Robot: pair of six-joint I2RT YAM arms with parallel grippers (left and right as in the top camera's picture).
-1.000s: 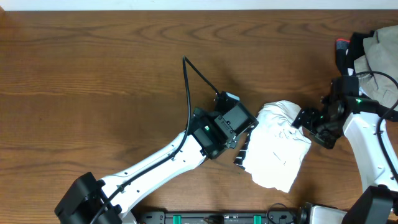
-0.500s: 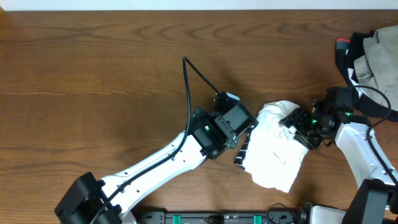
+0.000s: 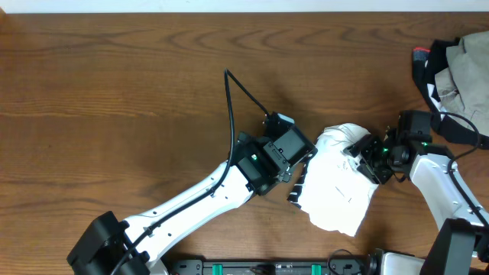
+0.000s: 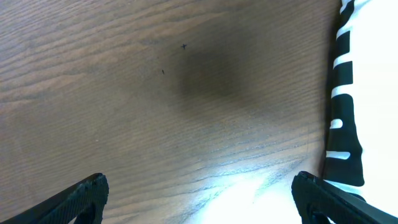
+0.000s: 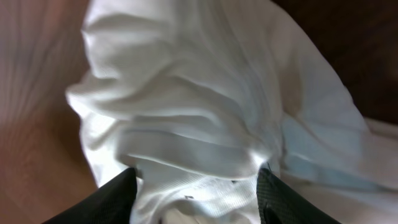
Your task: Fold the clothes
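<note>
Hovering over bare wood, the left end effector (image 4: 199, 198) stood spread wide, one fingertip at each lower corner of its wrist view and only tabletop (image 3: 114, 76) between them. Just to its right lay the clothes (image 3: 340, 195), a crumpled white bundle toward the front of the tabletop, right of centre. The black stripes (image 4: 343, 93) along the bundle's edge showed close beside the right-hand fingertip. On the far side of the bundle, the right end effector (image 5: 196, 190) was down on its upper right part. Its fingers (image 5: 118, 196) were part-way apart with a ridge of white fabric bunched between them; whether they actually pinched it, I could not tell. A few tiny dark marks (image 5: 233, 182) on the fabric near those fingers were too small to read. Far right, at the tabletop's edge, a heap of beige cloth (image 3: 467, 65) sat well apart from the bundle, and a black cable (image 3: 238, 90) rose from the left arm
</note>
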